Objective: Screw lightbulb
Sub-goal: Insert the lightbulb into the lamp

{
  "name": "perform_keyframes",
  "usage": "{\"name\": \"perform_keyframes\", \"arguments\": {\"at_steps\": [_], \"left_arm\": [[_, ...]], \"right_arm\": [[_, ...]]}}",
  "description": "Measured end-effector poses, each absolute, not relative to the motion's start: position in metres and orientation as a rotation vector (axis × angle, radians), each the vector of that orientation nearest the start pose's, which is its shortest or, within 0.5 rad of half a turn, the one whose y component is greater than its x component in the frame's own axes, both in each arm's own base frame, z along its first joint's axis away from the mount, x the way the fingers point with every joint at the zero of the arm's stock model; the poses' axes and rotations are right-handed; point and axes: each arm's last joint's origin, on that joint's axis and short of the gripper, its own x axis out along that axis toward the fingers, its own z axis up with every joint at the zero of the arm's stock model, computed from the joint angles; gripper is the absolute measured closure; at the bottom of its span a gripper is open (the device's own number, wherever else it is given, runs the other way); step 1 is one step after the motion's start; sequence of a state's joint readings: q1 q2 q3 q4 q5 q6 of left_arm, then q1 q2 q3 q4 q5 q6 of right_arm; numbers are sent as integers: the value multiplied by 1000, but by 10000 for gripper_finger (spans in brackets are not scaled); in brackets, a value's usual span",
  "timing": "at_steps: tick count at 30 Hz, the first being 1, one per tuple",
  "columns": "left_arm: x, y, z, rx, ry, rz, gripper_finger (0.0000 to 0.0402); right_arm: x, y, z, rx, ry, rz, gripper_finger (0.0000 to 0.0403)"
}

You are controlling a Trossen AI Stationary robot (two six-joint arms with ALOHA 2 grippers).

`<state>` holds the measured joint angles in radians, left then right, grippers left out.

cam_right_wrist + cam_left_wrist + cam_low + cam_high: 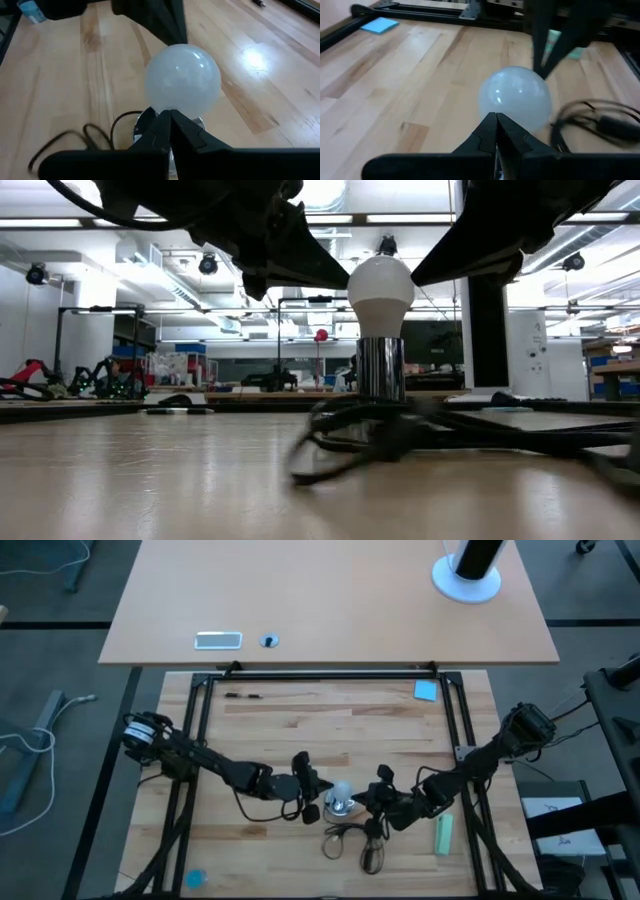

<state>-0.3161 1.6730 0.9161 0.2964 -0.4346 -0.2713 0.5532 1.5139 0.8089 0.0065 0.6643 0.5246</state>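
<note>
The white frosted lightbulb [342, 790] stands upright with its screw base in the round silver socket [380, 370], which rests on the wooden table. Both grippers are shut and flank it. My left gripper [322, 794] reaches in from the table's left and my right gripper [362, 802] from the right. In each wrist view the closed fingertips sit right in front of the bulb's globe, with the other arm's tip on its far side. The socket's black cord [355, 840] lies coiled toward the near edge. My left gripper lays its shut fingertips [496, 120] against the left side of the glass globe [497, 102], slanting down from the table's left. My right gripper lays its shut fingertips [170, 117] against the right side of the globe [172, 102], slanting down from the table's right. The bulb stays upright in the socket.
A pale green block [444, 833] lies near my right arm, and a blue note [427, 690] sits at the far right corner. A black metal frame [320, 673] borders the table. The cord [450, 430] sprawls in front of the socket.
</note>
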Motion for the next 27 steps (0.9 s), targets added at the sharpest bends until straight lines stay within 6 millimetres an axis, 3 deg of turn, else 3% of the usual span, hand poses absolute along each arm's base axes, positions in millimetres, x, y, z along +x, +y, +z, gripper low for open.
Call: {"name": "perform_keyframes", "arguments": {"at_steps": [27], "left_arm": [[335,-95,198,-65,420,255,401]], "right_arm": [[262,144,195,126,529,-273,403]]}}
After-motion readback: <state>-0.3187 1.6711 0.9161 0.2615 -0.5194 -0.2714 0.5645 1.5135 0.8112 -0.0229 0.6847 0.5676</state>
